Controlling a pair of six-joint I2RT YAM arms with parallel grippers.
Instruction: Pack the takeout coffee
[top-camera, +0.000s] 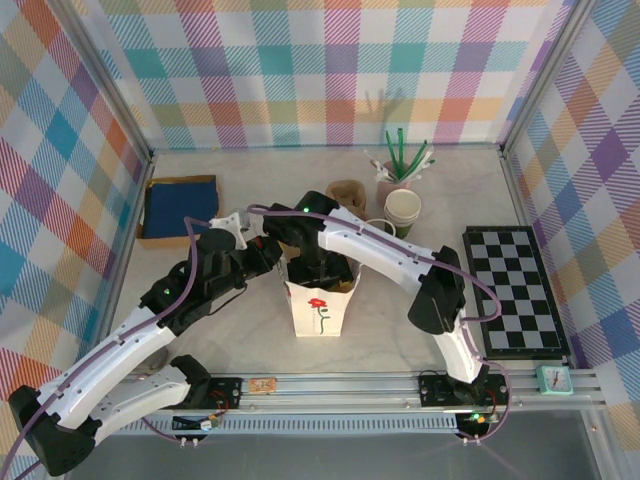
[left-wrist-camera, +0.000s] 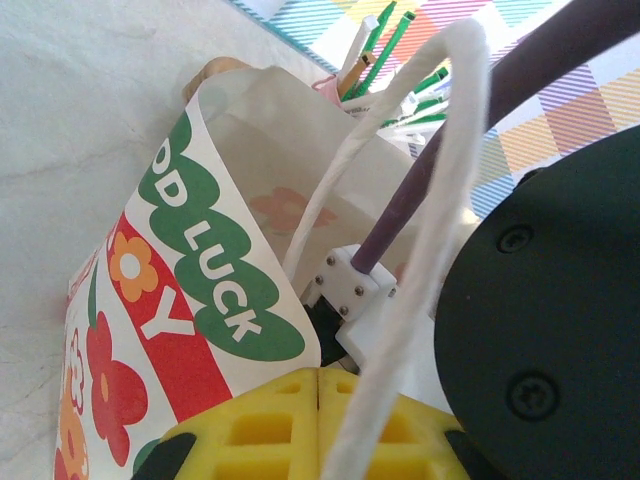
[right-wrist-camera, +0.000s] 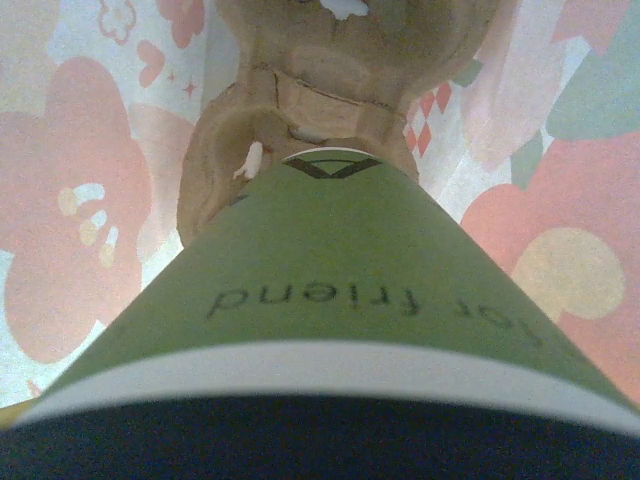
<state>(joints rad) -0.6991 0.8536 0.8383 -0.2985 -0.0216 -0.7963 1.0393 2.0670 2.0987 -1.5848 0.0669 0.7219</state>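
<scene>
Jaws, left: pressed fully together, the left gripper (left-wrist-camera: 318, 400) pinching the top edge of the white paper bag (left-wrist-camera: 200, 270) beside its cord handle (left-wrist-camera: 440, 200), which holds the mouth open. Jaws, right: spread wide; the right gripper (top-camera: 318, 265) reaches down into the bag mouth, just beside the left one. Its fingers are hidden behind the load, but the takeout coffee (right-wrist-camera: 340, 270) sits directly between and below them, black lid nearest the wrist, green wall running away toward the base. Judged gripped at the lid end, not released. Cup is inside the bag: printed bag walls show on both sides of it. Beyond the cup's base lies a brown moulded carrier (right-wrist-camera: 330, 90) on the bag floor; cannot tell whether the base touches it. Status: bag open, cup inside, so the main part looks done. Left to do: seat the cup in the carrier, release with the right jaws, withdraw the arm, let go of the bag.
</scene>
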